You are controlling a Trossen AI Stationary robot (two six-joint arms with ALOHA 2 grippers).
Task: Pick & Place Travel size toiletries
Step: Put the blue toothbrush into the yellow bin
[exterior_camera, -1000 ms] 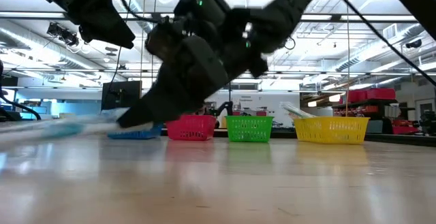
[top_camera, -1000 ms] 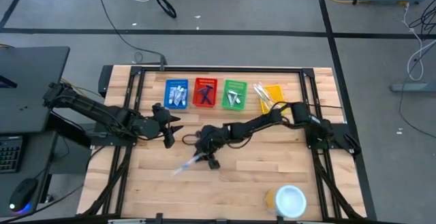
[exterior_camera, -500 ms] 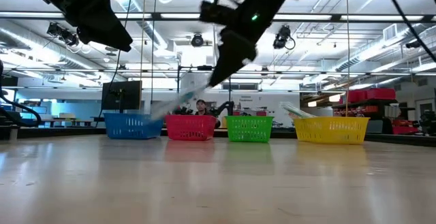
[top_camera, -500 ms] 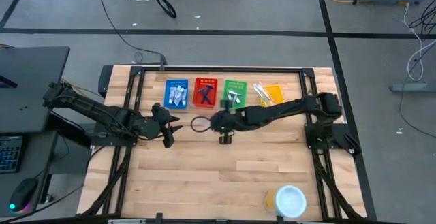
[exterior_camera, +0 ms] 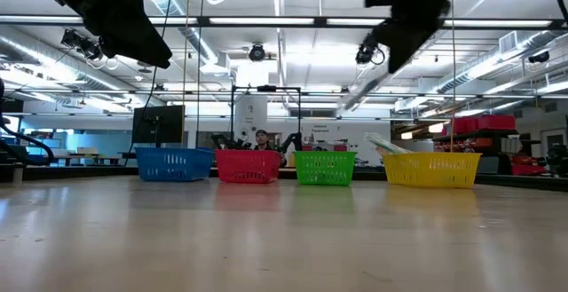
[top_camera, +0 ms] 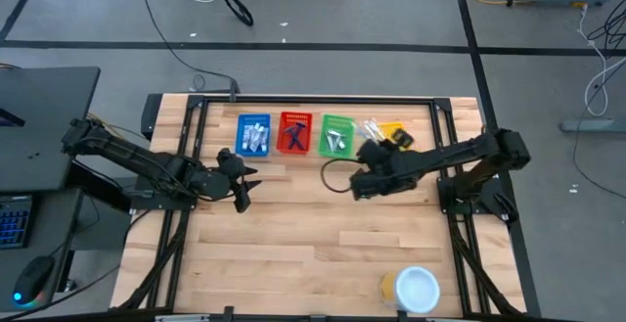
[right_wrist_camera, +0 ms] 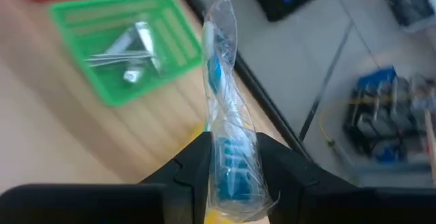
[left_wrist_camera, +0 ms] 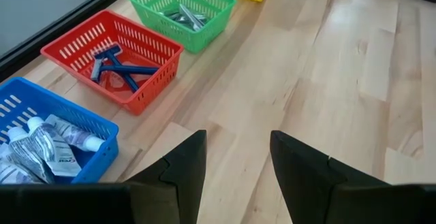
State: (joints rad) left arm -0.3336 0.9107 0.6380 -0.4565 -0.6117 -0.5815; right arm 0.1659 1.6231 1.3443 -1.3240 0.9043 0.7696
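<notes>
A blue-and-white toothbrush in a clear wrapper [right_wrist_camera: 221,81] is in my right gripper [right_wrist_camera: 231,166], which is shut on it in the air near the green basket [top_camera: 336,134] and the yellow basket [top_camera: 395,136]. In the low view the toothbrush [exterior_camera: 362,90] shows high above the table. My left gripper [left_wrist_camera: 235,166] hovers open with nothing between its fingers over the left of the table, near the blue basket [left_wrist_camera: 48,139] of tubes and the red basket [left_wrist_camera: 112,57] of razors. My right gripper pinches the wrapped toothbrush by its near end [right_wrist_camera: 230,152] between its two fingers. The rest of the toothbrush sticks out forward past the fingertips, roughly along the fingers. It is lifted clear of the table, close to the yellow basket.
Four baskets stand in a row along the far edge: blue [top_camera: 254,134], red [top_camera: 293,133], green, yellow. A round white-and-yellow container [top_camera: 416,288] sits near the front right. Bare wood [top_camera: 293,244] fills the middle and the near side of the table.
My right gripper has risen from the table's middle left and swung toward the far right, toward the green and yellow baskets, turning as it went. The toothbrush, which lay on the table, is now lifted clear in its hold.
</notes>
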